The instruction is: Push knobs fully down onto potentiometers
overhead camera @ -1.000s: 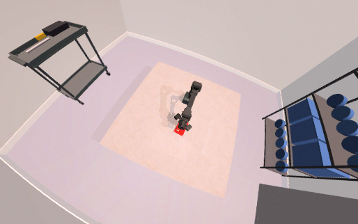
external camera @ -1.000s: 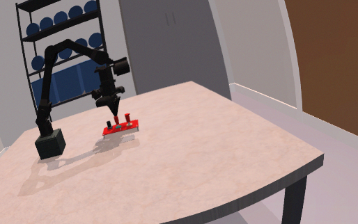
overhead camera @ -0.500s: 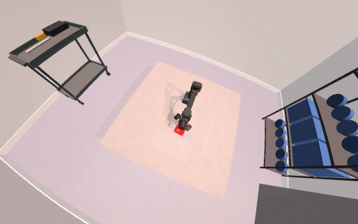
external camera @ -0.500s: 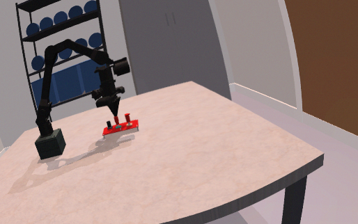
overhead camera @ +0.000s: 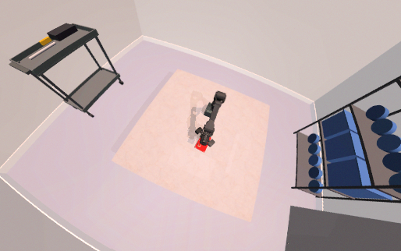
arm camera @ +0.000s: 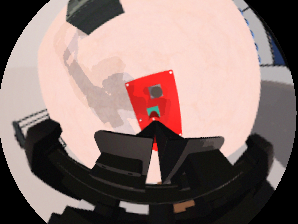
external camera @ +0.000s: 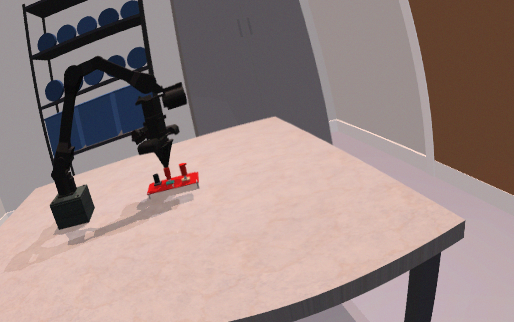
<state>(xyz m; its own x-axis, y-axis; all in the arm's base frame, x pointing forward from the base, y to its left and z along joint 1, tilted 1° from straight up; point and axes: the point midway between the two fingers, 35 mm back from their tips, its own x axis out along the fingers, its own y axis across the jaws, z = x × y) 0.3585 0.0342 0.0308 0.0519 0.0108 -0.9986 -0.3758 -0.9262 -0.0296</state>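
The red circuit board point(overhead camera: 201, 149) point(external camera: 194, 177) point(arm camera: 137, 92) stands on short legs on the table. My gripper point(external camera: 166, 166) point(arm camera: 155, 123) is shut and empty, pointing down, its tips at the top of the middle red knob point(external camera: 167, 174). That knob stands over the green potentiometer point(external camera: 170, 182) point(arm camera: 152, 109). Another red knob point(external camera: 183, 170) stands tall at the right end of the board in the exterior view, over a pale potentiometer point(external camera: 185, 179); the fingers hide it in the wrist view. Whether the tips touch the middle knob is too small to tell.
A short black knob point(external camera: 156, 179) point(arm camera: 156, 92) stands at the board's other end, nearer the arm's base point(external camera: 73, 207). The table top point(overhead camera: 175, 156) point(external camera: 300, 210) surrounds the board. A cart point(overhead camera: 58, 51) and a shelf rack point(overhead camera: 347, 152) stand off the table.
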